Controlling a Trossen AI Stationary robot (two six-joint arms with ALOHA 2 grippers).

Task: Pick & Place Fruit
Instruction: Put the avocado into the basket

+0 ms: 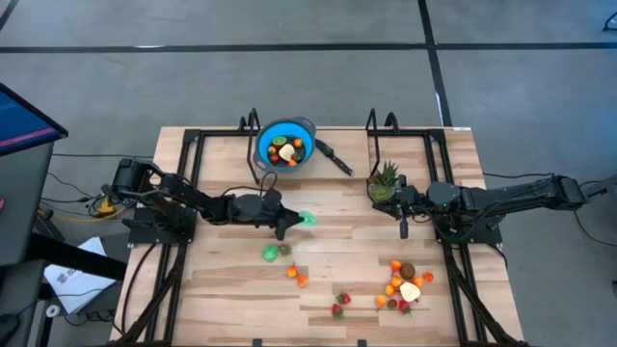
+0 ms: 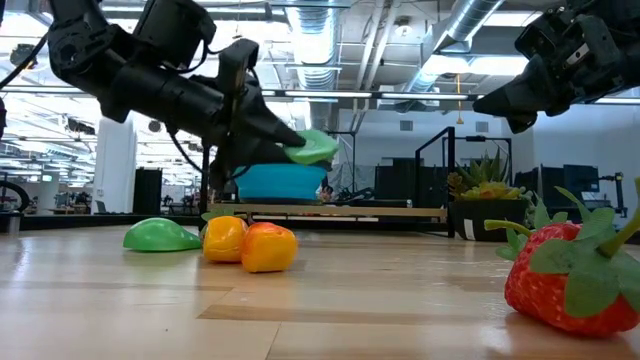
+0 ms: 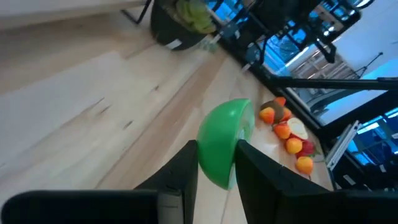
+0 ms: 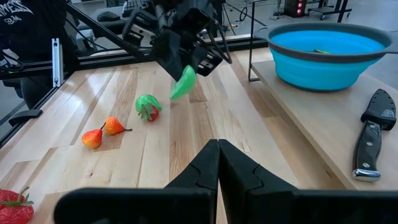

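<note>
Left wrist view shows you the lime [image 3: 225, 144], a smooth glossy green half-round, pinched between the left gripper [image 3: 214, 168]'s dark fingers, lifted above the pale wood-grain table [image 3: 81, 93]. The high view shows fruit already in the round blue bowl [image 1: 265, 146] beyond. The right gripper [image 4: 217, 163] hangs pressed shut, empty.

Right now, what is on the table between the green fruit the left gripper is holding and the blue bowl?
Nothing: in the high view, only bare wooden table lies between the green toy fruit in the left gripper and the round blue bowl.
</note>
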